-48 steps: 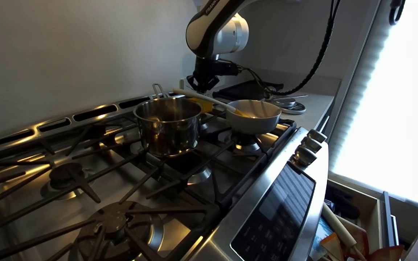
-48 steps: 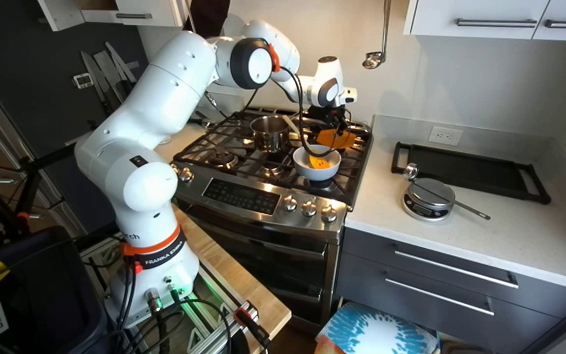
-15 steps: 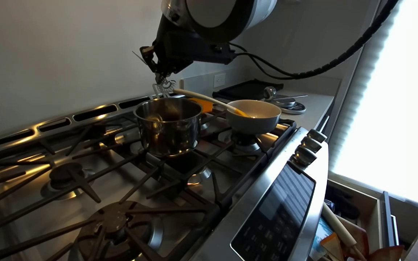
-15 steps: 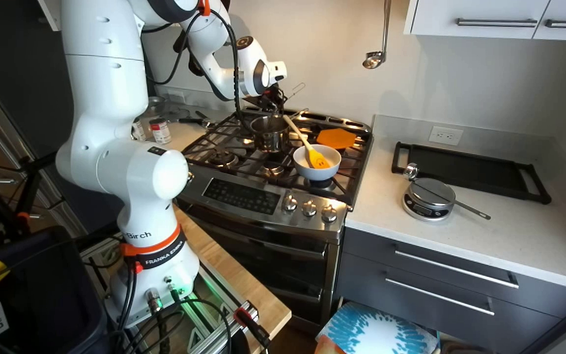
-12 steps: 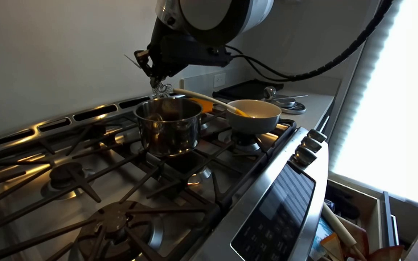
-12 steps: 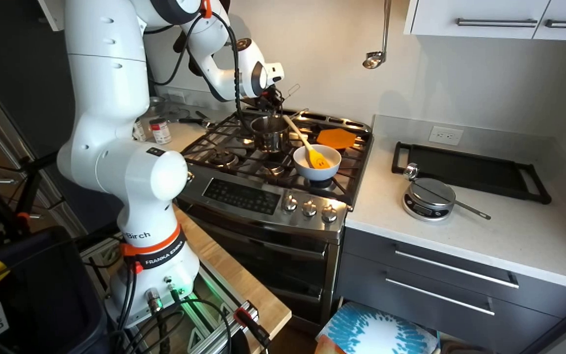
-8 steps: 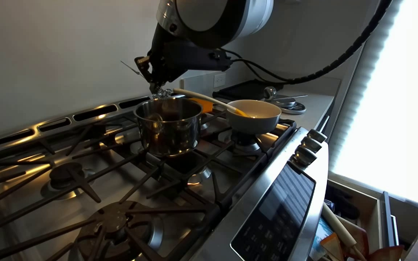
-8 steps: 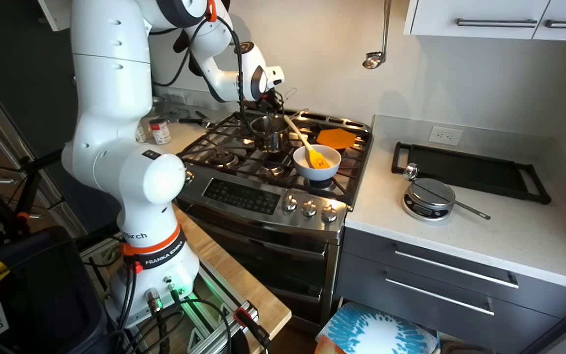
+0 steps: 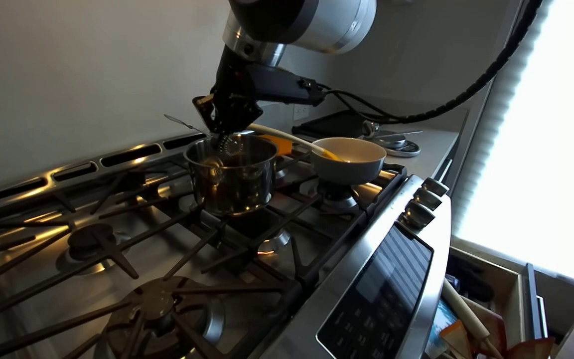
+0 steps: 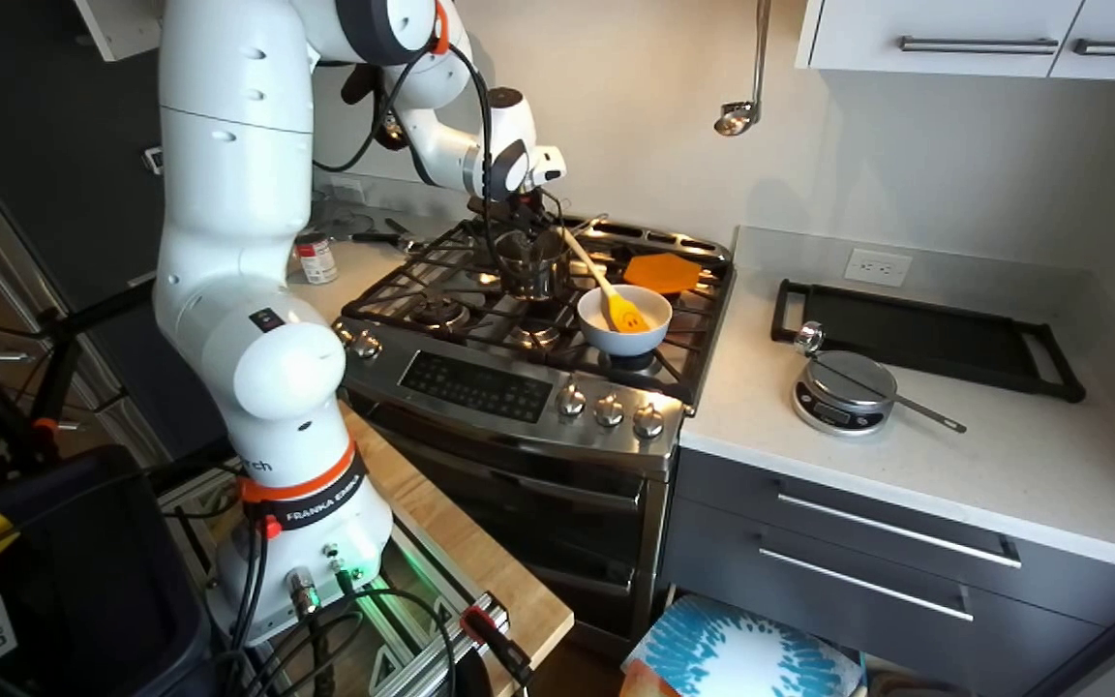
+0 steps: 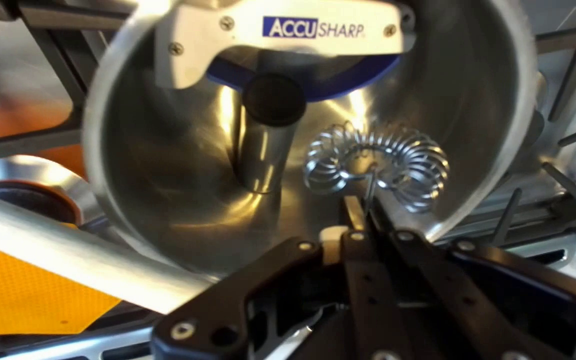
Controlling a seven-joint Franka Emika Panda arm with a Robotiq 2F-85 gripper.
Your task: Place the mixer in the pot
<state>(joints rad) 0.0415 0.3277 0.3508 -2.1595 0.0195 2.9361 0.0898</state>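
In an exterior view, black burner grates (image 9: 234, 289) spread across the lower left, and the steel pot (image 9: 232, 187) stands on them near the centre. Within its rim's outline the wrist view shows an AccuSharp knife sharpener (image 11: 288, 37) at the upper middle, a black-topped metal cylinder (image 11: 267, 147) just below, and, right of centre, the wire head of a coil whisk (image 11: 383, 143). The gripper (image 11: 366, 207), at the lower right, pinches the whisk's thin shaft, jaws nearly together. Farther right in the exterior view, a wooden-handled yellow spoon (image 9: 294, 138) leans in a grey bowl (image 9: 349, 172).
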